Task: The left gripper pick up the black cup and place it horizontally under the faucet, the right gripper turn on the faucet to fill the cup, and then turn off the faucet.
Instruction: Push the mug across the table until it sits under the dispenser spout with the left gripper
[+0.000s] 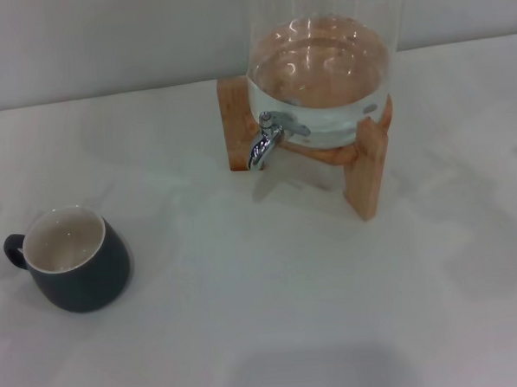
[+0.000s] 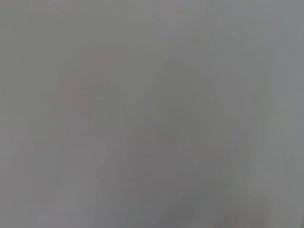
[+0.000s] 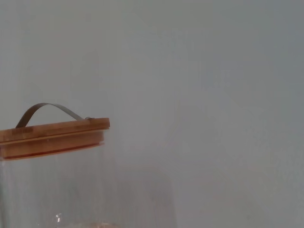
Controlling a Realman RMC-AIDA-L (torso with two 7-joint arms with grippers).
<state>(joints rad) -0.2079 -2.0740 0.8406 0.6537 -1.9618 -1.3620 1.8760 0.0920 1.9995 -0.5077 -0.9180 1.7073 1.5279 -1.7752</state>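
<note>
Head view: black cup (image 1: 71,260) standing upright on table (image 1: 273,314), left of and nearer than faucet (image 1: 267,137), well apart; left side, so left arm likely nearer. No gripper showing.

Left wrist view: showing only blank grey.

Right wrist view: dispenser lid (image 3: 52,135) only; finger state of both grippers cannot tell.

The black cup (image 1: 71,262) stands upright, cream-white inside and seemingly empty, loop handle turned away from the faucet (image 1: 267,139); it sits well apart from the faucet; the chrome spout curves downward, nothing under it.
</note>
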